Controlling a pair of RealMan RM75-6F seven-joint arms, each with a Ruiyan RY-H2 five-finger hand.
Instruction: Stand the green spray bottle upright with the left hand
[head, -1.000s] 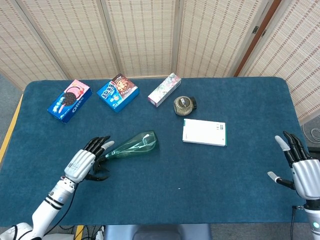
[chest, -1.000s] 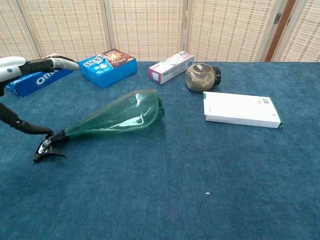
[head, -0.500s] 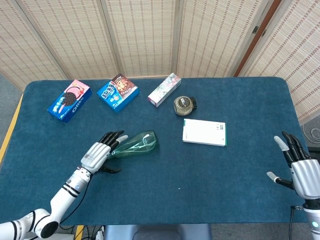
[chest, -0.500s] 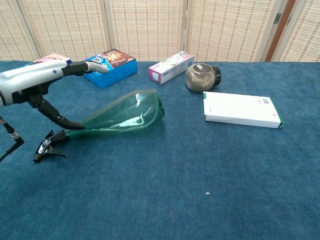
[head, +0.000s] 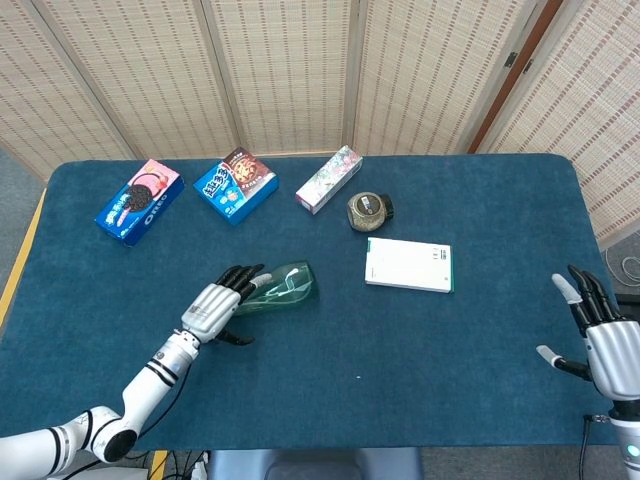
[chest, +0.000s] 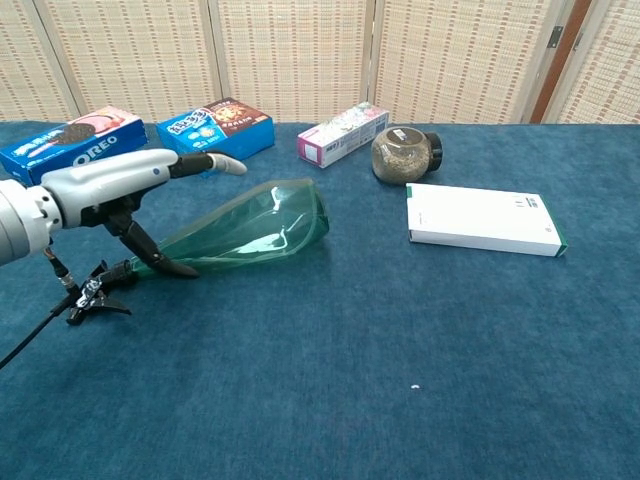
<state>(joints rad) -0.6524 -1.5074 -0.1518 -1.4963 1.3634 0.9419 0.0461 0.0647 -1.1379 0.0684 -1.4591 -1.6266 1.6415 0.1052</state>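
The green spray bottle (head: 287, 285) (chest: 262, 228) lies on its side on the blue table, its wide base to the right and its black trigger nozzle (chest: 93, 295) to the left. My left hand (head: 222, 301) (chest: 125, 180) hovers over the bottle's neck with its fingers (chest: 212, 162) stretched out above the bottle and the thumb (chest: 158, 258) hanging down in front of it. It grips nothing. My right hand (head: 598, 335) stays at the table's right edge with fingers spread, holding nothing.
At the back stand an Oreo box (head: 139, 201) (chest: 62, 145), a blue biscuit box (head: 235, 185) (chest: 216, 132) and a long floral box (head: 328, 179) (chest: 343, 133). A brown jar (head: 368, 210) (chest: 404, 153) and a white flat box (head: 409, 265) (chest: 485, 219) lie right of the bottle.
My left hand has moved to the right, from beside the nozzle to over the bottle's neck. The bottle and the right hand have stayed put.
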